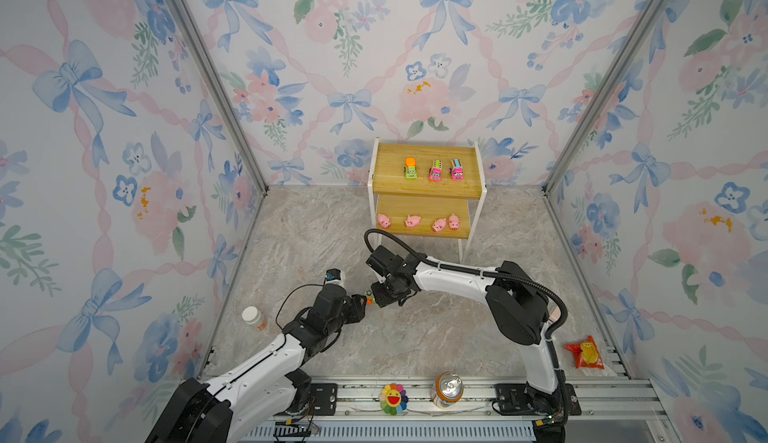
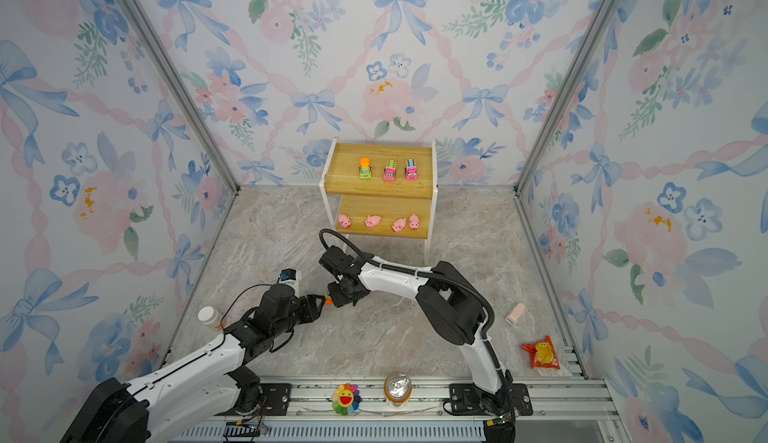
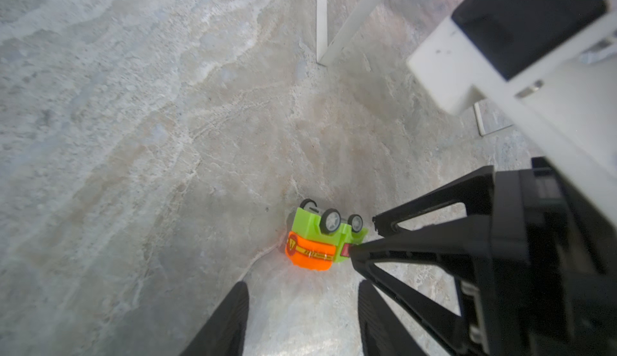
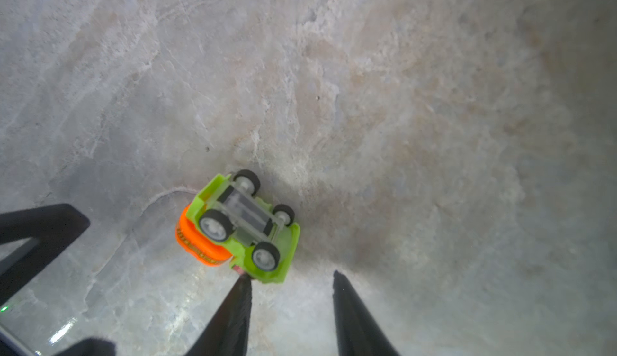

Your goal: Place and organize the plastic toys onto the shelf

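Bench lot: one green truck left to shelve, not yet in hand.
Shelf at the rear, well apart from the work. Left gripper half open, empty, just short of the green truck. Right gripper jaws apart, one fingertip touching the truck's end, nothing clamped. Green truck lies wheels-up between them; three trucks stand on the upper board, four pigs on the lower. Next move likely calls for closing on its body, righting it, and setting it beside its green twin.
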